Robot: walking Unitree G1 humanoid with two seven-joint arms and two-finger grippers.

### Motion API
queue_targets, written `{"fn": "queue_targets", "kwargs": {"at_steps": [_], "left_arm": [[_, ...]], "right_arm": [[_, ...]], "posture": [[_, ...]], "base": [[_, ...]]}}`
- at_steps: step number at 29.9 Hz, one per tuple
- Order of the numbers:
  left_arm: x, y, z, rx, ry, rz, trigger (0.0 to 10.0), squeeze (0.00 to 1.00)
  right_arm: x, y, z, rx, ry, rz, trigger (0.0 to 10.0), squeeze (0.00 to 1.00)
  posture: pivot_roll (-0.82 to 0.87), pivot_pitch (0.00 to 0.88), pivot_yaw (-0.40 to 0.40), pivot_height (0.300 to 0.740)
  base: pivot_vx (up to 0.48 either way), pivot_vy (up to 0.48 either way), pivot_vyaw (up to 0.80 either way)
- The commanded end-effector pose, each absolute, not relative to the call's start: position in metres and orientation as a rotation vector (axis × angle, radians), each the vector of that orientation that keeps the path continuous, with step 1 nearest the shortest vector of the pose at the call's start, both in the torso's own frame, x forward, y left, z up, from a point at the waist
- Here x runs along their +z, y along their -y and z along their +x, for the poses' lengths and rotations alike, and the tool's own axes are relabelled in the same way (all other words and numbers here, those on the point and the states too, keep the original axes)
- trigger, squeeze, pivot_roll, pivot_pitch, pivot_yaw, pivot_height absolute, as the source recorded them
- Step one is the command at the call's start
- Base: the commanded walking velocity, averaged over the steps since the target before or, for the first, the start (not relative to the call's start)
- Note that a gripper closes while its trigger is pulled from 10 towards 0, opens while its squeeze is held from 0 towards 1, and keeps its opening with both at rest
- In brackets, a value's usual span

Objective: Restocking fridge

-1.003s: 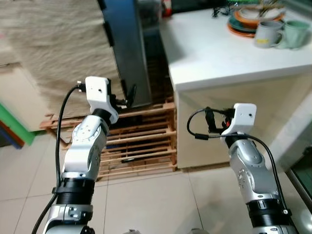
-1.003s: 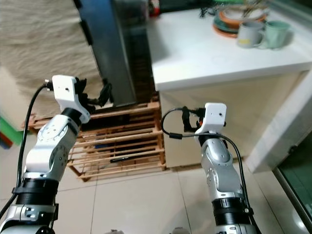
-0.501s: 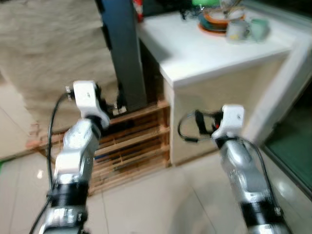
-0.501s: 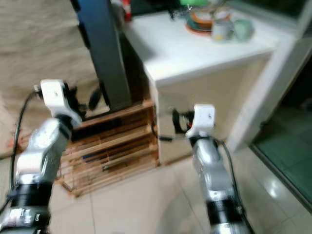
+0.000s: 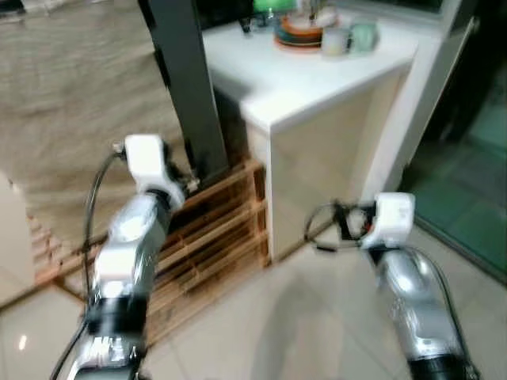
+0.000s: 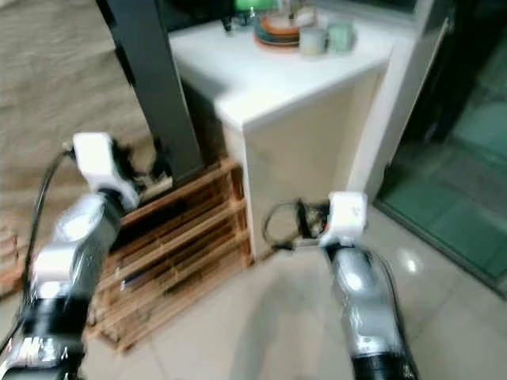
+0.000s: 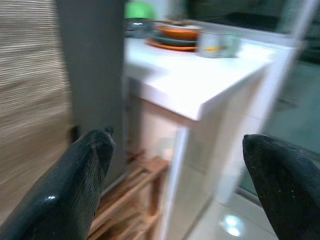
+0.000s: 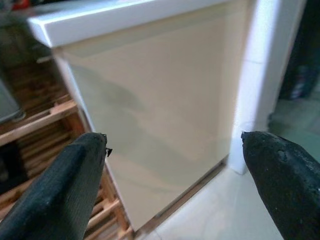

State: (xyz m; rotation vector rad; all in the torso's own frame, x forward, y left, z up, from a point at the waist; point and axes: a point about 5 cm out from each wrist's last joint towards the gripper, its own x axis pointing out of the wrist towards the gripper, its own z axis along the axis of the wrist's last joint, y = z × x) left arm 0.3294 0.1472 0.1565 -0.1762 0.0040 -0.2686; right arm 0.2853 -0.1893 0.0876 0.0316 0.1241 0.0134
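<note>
Blurred head views: robot is facing a white counter [image 5: 317, 87] w/ stacked plates [image 5: 299, 33] and two mugs [image 5: 348, 38] at its far end. A dark upright panel [image 5: 186, 87], poss. the fridge's edge, is standing left of the counter, above a wooden rack [image 5: 214, 237] on the floor. Both arms are raised, carrying nothing. Left gripper [image 7: 175, 170] is pointing at the counter corner, fingers spread wide; it sits nearer the dark panel. Right gripper [image 8: 172, 175] is facing the counter's side, fingers also wide apart. No groceries are showing; fridge door can't be made out, so likely approach stage.
</note>
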Motion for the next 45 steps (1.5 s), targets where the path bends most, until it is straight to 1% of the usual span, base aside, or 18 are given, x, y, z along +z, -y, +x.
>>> {"fn": "queue_targets", "kwargs": {"at_steps": [1,8,15,16,18,20,21,23,24,25,26,27,28,30,35,39,45], "left_arm": [[0.163,-0.154,0.331,-0.26,0.014,-0.178,10.0,0.0],[0.165,-0.157,0.335,-0.248,0.022,-0.186,10.0,0.0],[0.16,-0.161,0.331,-0.218,0.012,-0.213,10.0,0.0],[0.16,-0.161,0.331,-0.216,0.011,-0.209,10.0,0.0],[0.162,-0.165,0.33,-0.187,0.042,-0.142,10.0,0.0],[0.162,-0.166,0.33,-0.178,0.054,-0.13,10.0,0.0],[0.164,-0.167,0.328,-0.188,0.068,-0.09,10.0,0.0],[0.167,-0.171,0.324,-0.197,0.107,-0.109,10.0,0.0],[0.167,-0.171,0.324,-0.197,0.107,-0.109,10.0,0.0],[0.166,-0.177,0.324,-0.166,0.097,-0.1,10.0,0.0],[0.166,-0.177,0.324,-0.166,0.097,-0.1,10.0,0.0],[0.162,-0.188,0.325,-0.115,0.076,-0.088,10.0,0.0],[0.161,-0.192,0.325,-0.098,0.069,-0.086,10.0,0.0],[0.162,-0.202,0.326,-0.049,0.077,-0.108,10.0,0.0],[0.166,-0.219,0.326,0.022,0.092,-0.081,10.0,0.0],[0.167,-0.226,0.324,0.033,0.098,-0.077,10.0,0.0],[0.161,-0.22,0.319,0.028,0.086,-0.091,10.0,0.0]], "right_arm": [[0.094,0.178,0.289,0.038,-0.086,0.026,10.0,0.0],[0.097,0.18,0.29,0.035,-0.073,0.027,10.0,0.0],[0.098,0.182,0.29,0.037,-0.073,0.019,10.0,0.0],[0.098,0.182,0.29,0.039,-0.073,0.019,10.0,0.0],[0.098,0.182,0.289,0.055,-0.067,0.029,10.0,0.0],[0.099,0.182,0.288,0.061,-0.064,0.033,10.0,0.0],[0.099,0.181,0.28,0.117,-0.051,0.013,10.0,0.0],[0.099,0.179,0.267,0.204,-0.037,-0.028,10.0,0.0],[0.099,0.179,0.267,0.204,-0.037,-0.028,10.0,0.0],[0.099,0.182,0.263,0.209,-0.037,-0.018,10.0,0.0],[0.099,0.182,0.263,0.209,-0.037,-0.018,10.0,0.0],[0.102,0.192,0.259,0.178,-0.03,0.012,10.0,0.0],[0.104,0.198,0.258,0.155,-0.024,0.026,10.0,0.0],[0.109,0.212,0.261,0.095,-0.011,0.046,10.0,0.0],[0.113,0.229,0.269,0.018,-0.006,0.042,10.0,0.0],[0.115,0.23,0.276,-0.002,-0.001,0.054,10.0,0.0],[0.112,0.219,0.28,0.019,-0.009,0.073,10.0,0.0]], "posture": [[-0.13,0.0,0.12,0.74],[-0.14,0.0,0.115,0.74],[-0.12,0.0,0.096,0.74],[-0.12,0.0,0.095,0.74],[-0.12,0.0,0.092,0.74],[-0.12,0.0,0.092,0.74],[-0.11,0.0,0.091,0.74],[-0.11,0.0,0.096,0.74],[-0.11,0.0,0.096,0.74],[-0.11,0.0,0.097,0.74],[-0.11,0.0,0.097,0.74],[-0.11,0.0,0.099,0.74],[-0.11,0.0,0.099,0.74],[-0.12,0.0,0.108,0.74],[-0.11,0.0,0.11,0.74],[-0.1,0.0,0.106,0.74],[-0.09,0.0,0.1,0.74]], "base": [[-0.405,0.266,0.0],[-0.399,0.273,0.0],[-0.389,0.287,0.0],[-0.349,0.334,0.0],[-0.157,0.392,0.0],[0.0,0.42,0.0],[0.0,0.0,0.0],[0.0,0.0,0.0],[0.0,0.0,0.0],[0.428,0.0,0.0],[0.428,0.0,0.0],[0.446,0.0,0.0],[0.446,0.0,0.0],[0.446,0.0,0.0],[0.445,0.0,0.0],[0.446,0.0,0.0],[0.45,0.0,0.0]]}}
